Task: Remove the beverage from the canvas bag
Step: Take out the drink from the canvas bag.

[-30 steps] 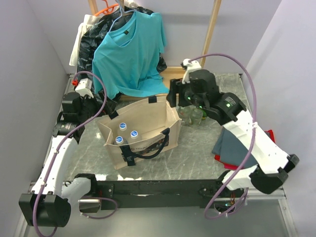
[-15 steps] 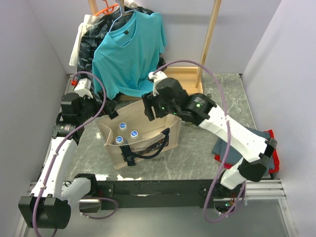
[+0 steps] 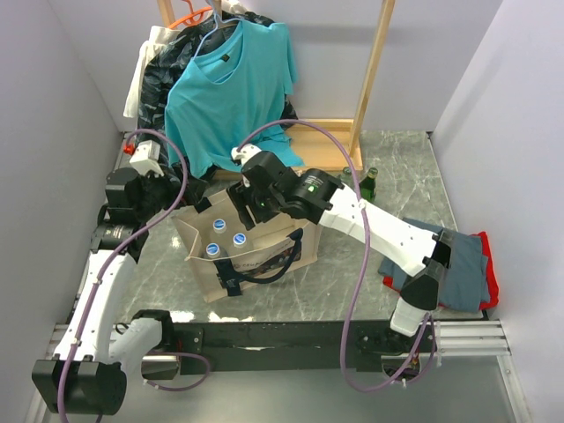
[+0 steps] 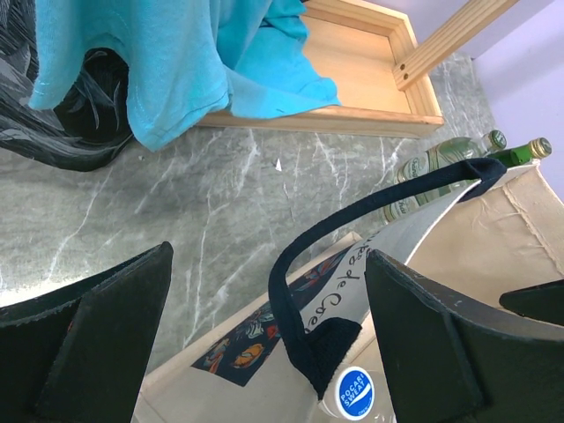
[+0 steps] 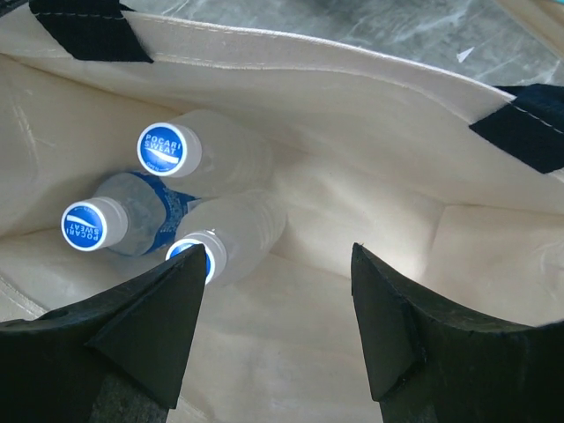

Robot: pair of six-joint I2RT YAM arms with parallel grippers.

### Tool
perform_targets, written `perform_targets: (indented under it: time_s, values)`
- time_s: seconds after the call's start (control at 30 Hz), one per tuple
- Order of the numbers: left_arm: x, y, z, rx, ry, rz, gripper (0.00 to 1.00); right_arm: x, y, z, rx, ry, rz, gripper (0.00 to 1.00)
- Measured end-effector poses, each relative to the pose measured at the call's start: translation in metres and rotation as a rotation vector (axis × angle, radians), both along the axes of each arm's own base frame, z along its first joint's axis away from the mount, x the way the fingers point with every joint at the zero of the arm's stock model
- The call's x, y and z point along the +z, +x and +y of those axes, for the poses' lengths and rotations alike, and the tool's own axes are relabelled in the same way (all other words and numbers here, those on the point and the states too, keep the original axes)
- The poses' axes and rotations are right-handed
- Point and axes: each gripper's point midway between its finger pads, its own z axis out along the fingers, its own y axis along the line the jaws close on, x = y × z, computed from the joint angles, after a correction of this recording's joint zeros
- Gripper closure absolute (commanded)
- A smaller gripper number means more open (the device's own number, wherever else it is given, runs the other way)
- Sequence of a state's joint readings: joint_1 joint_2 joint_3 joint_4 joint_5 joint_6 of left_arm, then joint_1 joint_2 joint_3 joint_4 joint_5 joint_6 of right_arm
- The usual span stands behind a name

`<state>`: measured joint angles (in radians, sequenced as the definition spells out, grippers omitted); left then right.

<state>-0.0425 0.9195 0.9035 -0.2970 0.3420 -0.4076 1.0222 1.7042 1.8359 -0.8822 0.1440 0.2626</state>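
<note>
The beige canvas bag (image 3: 264, 260) stands open at the table's middle, with three clear beverage bottles (image 3: 239, 239) with blue caps upright in its left part. My right gripper (image 3: 242, 211) hangs open over the bag's mouth. In its wrist view the right gripper (image 5: 278, 300) looks down into the bag (image 5: 352, 203), the nearest bottle (image 5: 233, 233) just beside its left finger and nothing between the jaws. My left gripper (image 4: 269, 326) is open at the bag's back left rim, and the black strap handle (image 4: 304, 291) arches between its fingers, ungripped.
Green glass bottles (image 3: 368, 183) stand right of the bag. A teal T-shirt (image 3: 233, 88) hangs from a wooden rack (image 3: 370, 70) behind, beside a black plastic bag (image 3: 172, 62). Folded grey and red cloths (image 3: 458, 264) lie at the right.
My right arm has swung left, from the green bottles beside the bag to above the bag's opening. The left arm has hardly moved.
</note>
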Motion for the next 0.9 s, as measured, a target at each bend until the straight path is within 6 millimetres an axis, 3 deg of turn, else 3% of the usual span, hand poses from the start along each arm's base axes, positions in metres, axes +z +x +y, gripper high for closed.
perform_targets:
  time_s: [0.27, 0.5, 0.9]
  values:
    - [0.001, 0.0, 0.008, 0.05, 0.015, -0.01, 0.04, 0.009, -0.004, 0.016, 0.035, 0.017, -0.004, 0.27]
    - [-0.003, -0.001, 0.014, 0.081, 0.026, -0.005, 0.04, -0.002, -0.007, 0.029, 0.065, -0.009, 0.012, 0.26]
    - [-0.008, 0.001, 0.027, 0.166, 0.033, 0.02, 0.04, -0.004, -0.016, 0.056, 0.145, 0.001, 0.029, 0.25]
